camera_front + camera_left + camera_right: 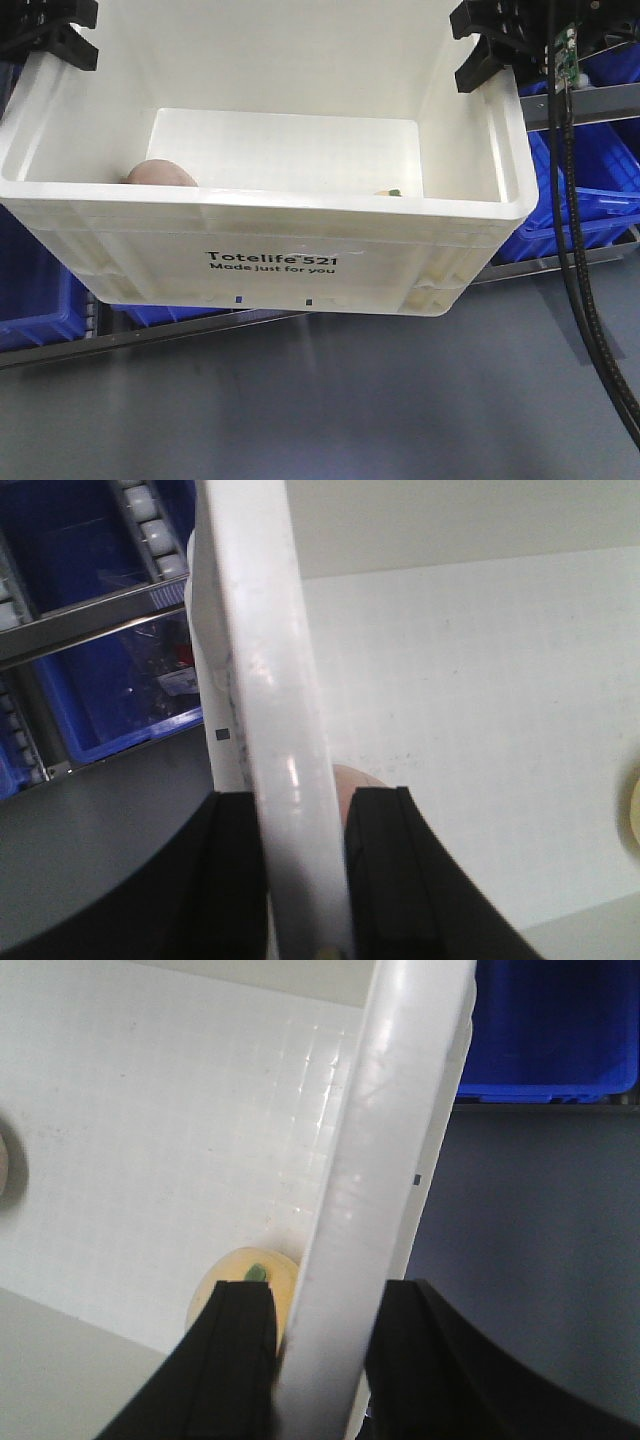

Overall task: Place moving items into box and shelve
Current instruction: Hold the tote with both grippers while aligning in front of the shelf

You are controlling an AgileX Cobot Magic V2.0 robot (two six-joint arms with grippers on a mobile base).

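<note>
The left claw (305,875) is pinched tight on the box (130,250). One black finger (235,880) is outside the wall and the other is inside, w/ the thick white rim squeezed btwn them. The right claw (325,1360) does the same at the other end of the box: one finger in, one out, rim btwn. So both claws grip the box & nothing else.

The box is big & creamy white. It has ribs on its side & black words "Totelife 521 Made just for you" on the wall facing the front cam. It looks a bit crooked there, w/ the right claw's end lower. Can't tell if anything holds it up from under.

Both toys are inside the box, on its bottom. The pink-brown plush (160,174) is by the near wall, toward the left claw's end. Only its round top peeks over the rim. The yellow-orange plush (232,1265) w/ its green leaf (256,1272) is by the wall at the right claw's end. It is just beside that claw's inner finger & partly hidden by it. The 2 toys are well apart.

Outside the box, blue bins (585,200) sit behind & beside it on grey shelf rails (585,100). A dark grey surface (350,400) lies below the box. A black cable (580,280) hangs down past the box's right end.
</note>
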